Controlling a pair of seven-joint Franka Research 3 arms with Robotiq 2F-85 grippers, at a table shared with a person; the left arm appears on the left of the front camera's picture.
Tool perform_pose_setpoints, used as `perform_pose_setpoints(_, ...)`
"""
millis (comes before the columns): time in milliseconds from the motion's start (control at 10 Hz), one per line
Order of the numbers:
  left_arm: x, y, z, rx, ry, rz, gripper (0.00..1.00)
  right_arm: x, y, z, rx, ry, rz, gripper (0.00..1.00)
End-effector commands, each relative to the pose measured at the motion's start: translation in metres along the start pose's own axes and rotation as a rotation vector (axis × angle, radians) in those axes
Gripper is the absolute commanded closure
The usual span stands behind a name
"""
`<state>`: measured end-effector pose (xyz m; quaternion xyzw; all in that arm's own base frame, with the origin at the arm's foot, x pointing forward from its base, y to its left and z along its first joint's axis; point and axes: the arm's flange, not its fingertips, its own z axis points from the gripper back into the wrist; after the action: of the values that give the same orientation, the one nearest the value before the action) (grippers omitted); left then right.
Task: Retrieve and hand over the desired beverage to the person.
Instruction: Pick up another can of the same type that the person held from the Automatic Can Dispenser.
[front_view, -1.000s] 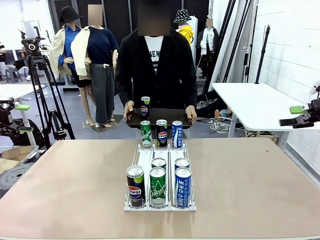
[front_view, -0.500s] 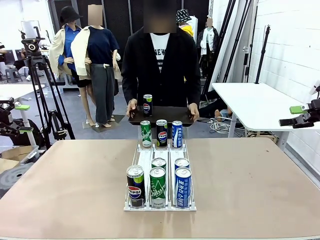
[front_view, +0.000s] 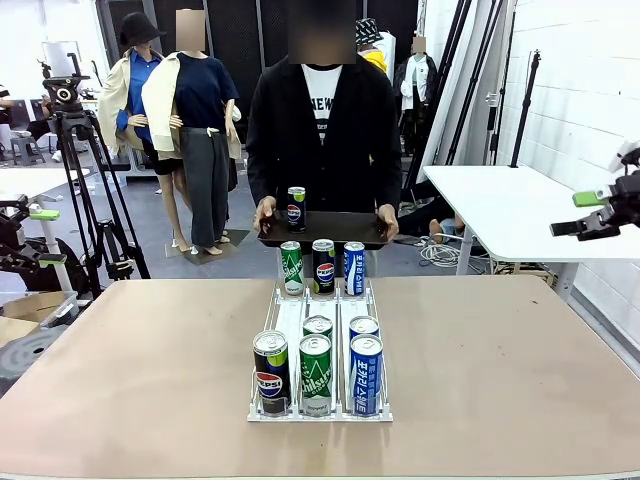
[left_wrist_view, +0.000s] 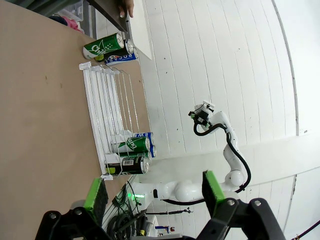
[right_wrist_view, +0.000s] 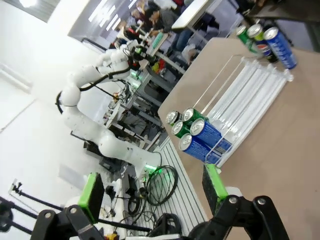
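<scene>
Over on my left, my left gripper hangs out past the table, fingers spread wide, nothing in them. Mid-table sits the white rack, with near cans and far cans. Behind it the person holds a black tray with one Pepsi can upright on it. Far right, my right gripper is spread and empty too.

The left claw hung wide open, nothing between its green pads. A white rack lay on the brown tabletop, with near cans at one rack end and far cans at the other. Past the far cans, a hand gripped a dark tray.
</scene>
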<state>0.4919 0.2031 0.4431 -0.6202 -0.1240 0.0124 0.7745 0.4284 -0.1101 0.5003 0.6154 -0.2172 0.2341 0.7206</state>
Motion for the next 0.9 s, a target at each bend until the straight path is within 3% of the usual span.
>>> perform_pose_setpoints(0, -0.001, -0.001, 0.001, -0.001, 0.000, -0.005, 0.00, 0.026, 0.018, -0.016, -0.037, 0.030, -0.043, 0.00)
perform_pose_setpoints(200, -0.001, -0.001, 0.001, -0.001, 0.000, -0.005, 0.00, 0.045, 0.030, -0.036, -0.103, 0.046, -0.073, 0.00)
perform_pose_setpoints(800, -0.001, -0.001, 0.001, -0.001, 0.000, -0.005, 0.00, 0.103, 0.079, -0.122, -0.297, 0.246, -0.019, 0.00)
